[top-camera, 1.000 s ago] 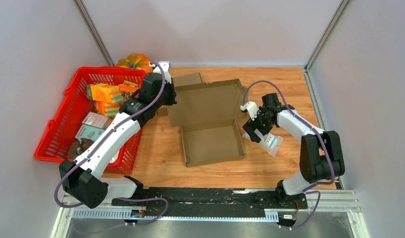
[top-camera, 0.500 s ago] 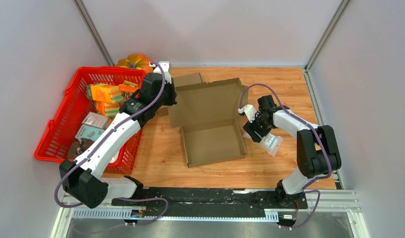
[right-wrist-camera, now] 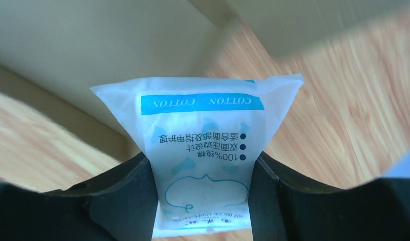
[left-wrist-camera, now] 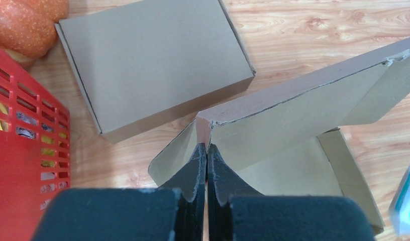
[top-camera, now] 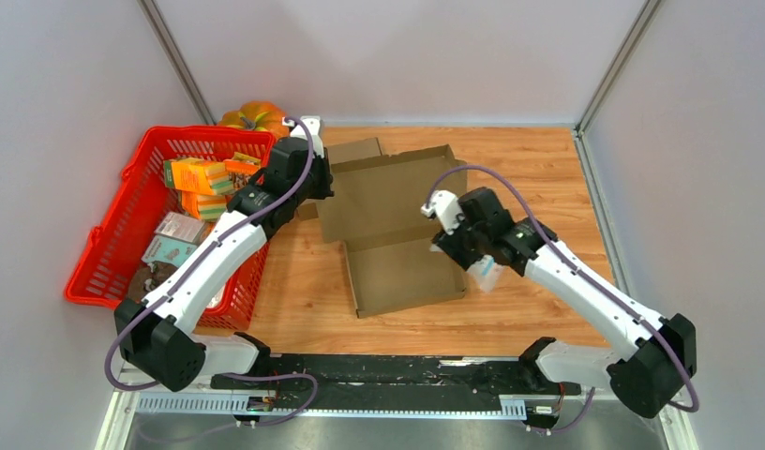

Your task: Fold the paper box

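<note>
My left pincer (left-wrist-camera: 207,150) is pinched shut on the far-left corner of the paper box (top-camera: 397,234), where its lid stands tilted up. The box lies in the middle of the table (top-camera: 547,169), tray mouth upward, its long axis running left to right and the lid on the far side. My right pincer (right-wrist-camera: 203,168) clamps a white cotton packet (right-wrist-camera: 203,120) just beside the tray's right wall.

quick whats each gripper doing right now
Left gripper: shut, pinching a flap corner of the cardboard box.
Right gripper: shut on the cotton pad packet.
</note>
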`<control>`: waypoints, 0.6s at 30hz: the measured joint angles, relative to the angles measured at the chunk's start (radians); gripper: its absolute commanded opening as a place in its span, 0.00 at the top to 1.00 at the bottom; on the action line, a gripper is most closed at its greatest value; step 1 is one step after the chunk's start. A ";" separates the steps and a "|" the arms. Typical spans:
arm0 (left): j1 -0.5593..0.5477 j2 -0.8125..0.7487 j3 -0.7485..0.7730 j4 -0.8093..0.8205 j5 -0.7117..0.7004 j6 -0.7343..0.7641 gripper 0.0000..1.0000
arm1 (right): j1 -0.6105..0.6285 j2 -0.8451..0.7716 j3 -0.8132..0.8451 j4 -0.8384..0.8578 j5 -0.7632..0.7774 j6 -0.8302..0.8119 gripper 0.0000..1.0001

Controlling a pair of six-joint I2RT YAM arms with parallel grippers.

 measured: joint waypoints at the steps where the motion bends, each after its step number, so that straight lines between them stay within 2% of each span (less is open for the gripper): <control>1: 0.000 0.002 0.000 0.000 0.000 0.000 1.00 | 0.064 -0.006 0.017 0.013 -0.003 0.037 0.16; 2: 0.000 0.003 0.000 0.000 0.000 0.000 1.00 | 0.127 -0.002 0.036 0.037 -0.010 0.077 0.00; 5: 0.000 0.010 0.002 -0.004 0.015 0.006 1.00 | 0.207 0.064 0.105 0.119 -0.038 0.189 0.00; 10: 0.000 0.023 0.033 -0.032 0.101 0.039 1.00 | 0.158 0.107 0.090 0.248 0.045 0.270 0.00; 11: 0.000 0.026 0.042 -0.040 0.116 0.047 1.00 | 0.121 0.088 0.064 0.276 0.046 0.284 0.00; 12: 0.000 0.031 0.053 -0.047 0.136 0.057 1.00 | 0.061 0.056 0.027 0.308 0.026 0.298 0.08; 15: 0.000 0.032 0.061 -0.053 0.186 0.094 1.00 | -0.191 -0.058 -0.112 0.438 -0.094 0.304 0.25; 18: 0.000 0.033 0.066 -0.057 0.229 0.132 1.00 | -0.414 -0.111 -0.230 0.605 -0.247 0.320 0.28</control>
